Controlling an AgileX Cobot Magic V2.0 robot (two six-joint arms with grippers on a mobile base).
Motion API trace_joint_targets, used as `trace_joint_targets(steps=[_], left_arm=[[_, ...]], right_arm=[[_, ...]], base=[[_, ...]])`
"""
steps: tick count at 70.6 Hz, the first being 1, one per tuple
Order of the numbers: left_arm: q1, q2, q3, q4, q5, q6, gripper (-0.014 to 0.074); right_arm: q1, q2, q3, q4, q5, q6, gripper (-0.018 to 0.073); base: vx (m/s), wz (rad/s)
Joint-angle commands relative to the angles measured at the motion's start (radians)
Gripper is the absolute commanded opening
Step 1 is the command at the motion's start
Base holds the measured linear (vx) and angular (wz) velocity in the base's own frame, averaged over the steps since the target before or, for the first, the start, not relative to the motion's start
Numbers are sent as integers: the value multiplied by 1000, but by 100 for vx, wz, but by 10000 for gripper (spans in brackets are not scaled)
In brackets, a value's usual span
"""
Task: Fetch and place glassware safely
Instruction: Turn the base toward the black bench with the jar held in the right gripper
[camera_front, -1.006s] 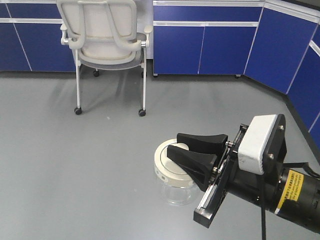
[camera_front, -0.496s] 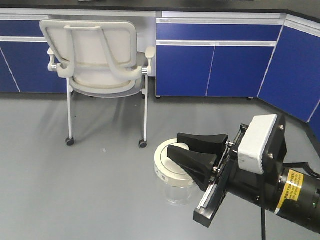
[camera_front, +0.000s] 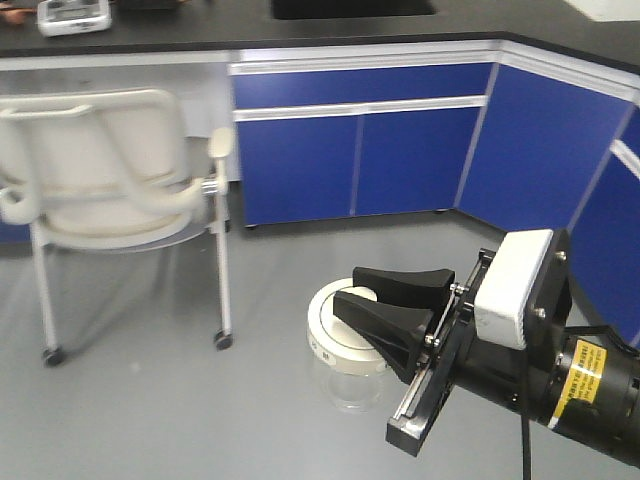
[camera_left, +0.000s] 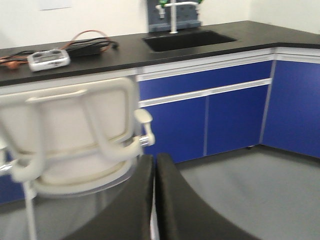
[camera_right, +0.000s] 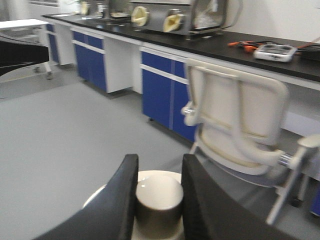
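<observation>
The glassware (camera_front: 343, 350), a squat clear jar with a cream-white lid, hangs in the air above the grey floor in the front view. My right gripper (camera_front: 362, 294) is shut on the lid's central knob (camera_right: 159, 196), with a black finger pressed against each side of it. In the right wrist view the lid's rim (camera_right: 111, 189) shows under the fingers, and the glass body is hidden. My left gripper (camera_left: 154, 175) is shut with nothing between its black fingers, which meet edge to edge low in the left wrist view.
A white wheeled chair (camera_front: 100, 190) stands at the left, close to the blue cabinets (camera_front: 360, 150) under a black countertop (camera_left: 125, 47). A sink (camera_left: 187, 39) is set in the countertop. More cabinets (camera_front: 560, 150) angle along the right. A white device with cables (camera_left: 49, 59) lies on the counter.
The whole scene has shifted: the chair and cabinets have slid left and come closer, and the countertop has come into view. The right gripper holds the jar unchanged.
</observation>
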Motion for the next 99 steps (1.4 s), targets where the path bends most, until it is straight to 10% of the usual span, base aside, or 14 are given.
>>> trace_joint_targets(steps=[1,99], left_arm=[[-7,2,-27,-8,-75,-7,-7],[-7,2,-27,-8,-75,-7,-7]], right_arm=[[-1,-20,-36,36,-84,-7,-1],[-1,-20,-36,36,-84,-7,-1]], base=[[25,-58],[20,-75]])
